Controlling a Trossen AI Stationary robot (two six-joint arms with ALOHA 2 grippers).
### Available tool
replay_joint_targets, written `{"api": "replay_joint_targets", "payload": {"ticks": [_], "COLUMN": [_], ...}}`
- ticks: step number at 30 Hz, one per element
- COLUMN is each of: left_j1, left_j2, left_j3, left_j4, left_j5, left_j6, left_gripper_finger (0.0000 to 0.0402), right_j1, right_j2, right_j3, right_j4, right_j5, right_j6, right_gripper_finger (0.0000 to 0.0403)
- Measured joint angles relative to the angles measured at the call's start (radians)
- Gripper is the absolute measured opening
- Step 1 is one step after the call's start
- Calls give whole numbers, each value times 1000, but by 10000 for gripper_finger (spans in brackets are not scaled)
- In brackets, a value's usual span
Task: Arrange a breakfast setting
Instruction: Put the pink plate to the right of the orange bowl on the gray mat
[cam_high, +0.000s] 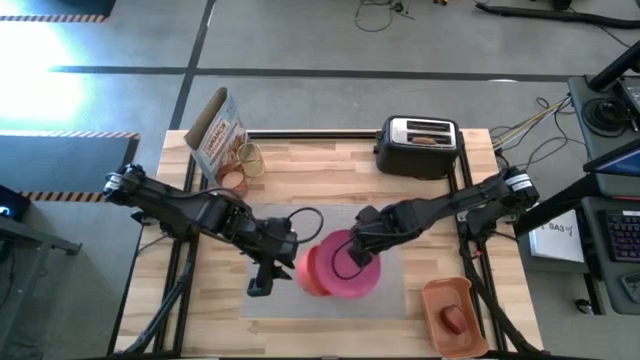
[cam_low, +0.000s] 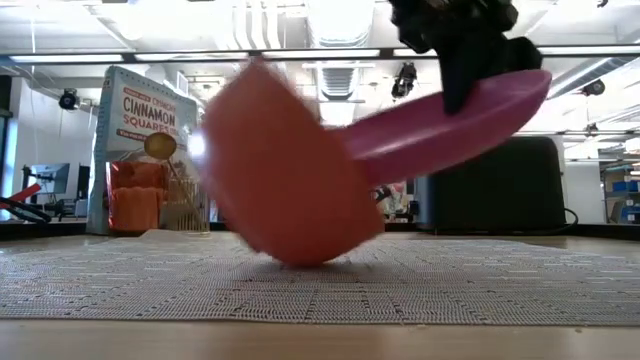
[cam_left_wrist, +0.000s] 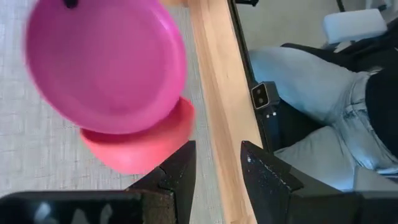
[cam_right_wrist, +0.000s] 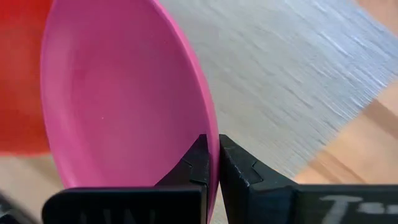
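Right tool (cam_right_wrist: 211, 163): pinched on the rim of the round pink plate (cam_high: 350, 263), fingers nearly together with only the rim between them; it sits over the middle of the grey mat (cam_high: 400, 290), reaching in from 3 o'clock
Pink plate: lifted and tilted in the low view, its gripped edge high and its other edge low; it lies over the red-orange bowl (cam_low: 285, 170)
Red-orange bowl: tipped up on its edge on the mat, touching the plate's low side; in the high view it peeks out at the plate's 9 o'clock side
Left tool (cam_left_wrist: 217, 168): fingers parted with nothing between them; high over the mat just at 9 o'clock of the bowl, near the mat's front edge
Grey mat: spread across the centre of the wooden surface (cam_high: 330, 160)
Red apple (cam_high: 455, 319): lying in the orange tray (cam_high: 432, 296) at 5 o'clock
Toast slice (cam_high: 428, 140): sitting in a slot of the toaster (cam_high: 418, 147) at 1 o'clock
Clear cup (cam_high: 249, 157): at 11 o'clock beside the cereal box (cam_high: 214, 134); a spoon handle shows in it in the low view
Person (cam_left_wrist: 323, 81): seated beyond the surface's edge in the left wrist view
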Motion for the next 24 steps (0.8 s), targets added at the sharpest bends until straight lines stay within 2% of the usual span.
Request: {"api": "replay_joint_targets", "payload": {"ticks": [5, 14, 20, 24], "left_j1": [-15, -16, -16, -24], "left_j2": [-3, -4, -5, -5], "left_j3": [25, 25, 24, 24], "left_j4": [-67, -129, -180, -181], "left_j5": [-72, -101, -107, -108], "left_j6": [3, 3, 3, 3], "left_gripper_finger": [109, 109, 109, 109], "right_j1": [-6, -5, -5, -7], "right_j2": [-3, -12, -124, -185], "right_j3": [22, 27, 27, 21], "right_j4": [40, 20, -23, -133], "right_j5": [0, -10, 28, 93], "right_j6": [-27, -28, 11, 71], "right_gripper_finger": [9, 9, 9, 9]}}
